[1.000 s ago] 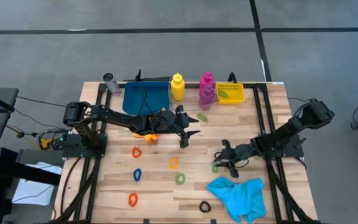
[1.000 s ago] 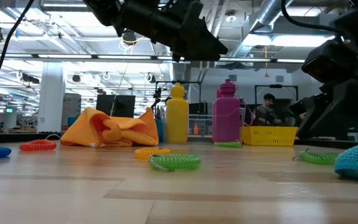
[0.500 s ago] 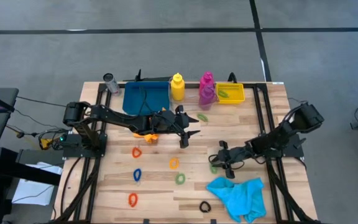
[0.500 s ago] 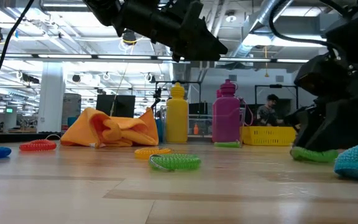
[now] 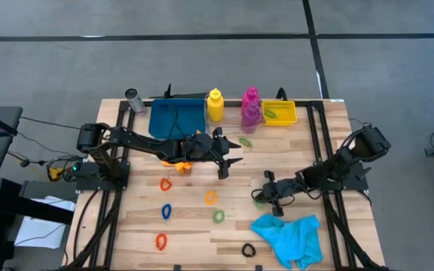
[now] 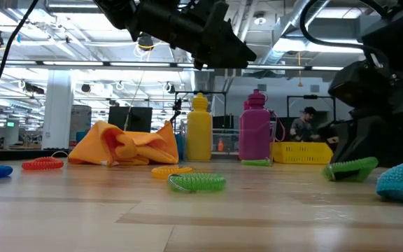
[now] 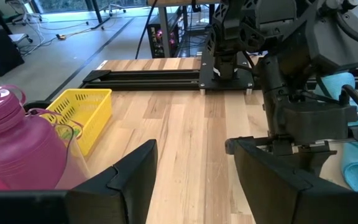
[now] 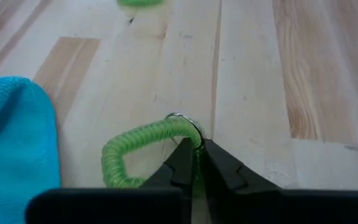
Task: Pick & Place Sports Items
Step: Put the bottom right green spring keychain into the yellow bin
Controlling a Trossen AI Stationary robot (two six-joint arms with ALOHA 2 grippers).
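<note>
1. We see the right gripper (image 5: 261, 197) low over the table's (image 5: 292, 154) right half, pinched closed on a green elastic ring (image 8: 148, 146) — a coiled loop with a small metal ring at the clamped end.
2. The cyan cloth (image 5: 288, 237) lies crumpled just beside this gripper, toward the front edge; a black ring (image 5: 248, 250) sits near the cloth's left side.
3. The left gripper (image 5: 228, 154) hovers above the table's middle with its fingers apart, holding nothing; the orange cloth (image 5: 179, 165) lies partly under that arm.
4. Along the back edge stand the blue tray (image 5: 177, 117), the yellow bottle (image 5: 215, 105), the magenta bottle (image 5: 251, 98) and the purple bottle (image 5: 250, 117); the yellow bin (image 5: 279, 113) holds a green ring.
5. Loose rings lie well apart on the left-front boards — orange (image 5: 165, 184), blue (image 5: 166, 211), red (image 5: 160, 242), yellow (image 5: 211, 197) and green (image 5: 218, 216).
6. The boards between the two grippers are bare.
</note>
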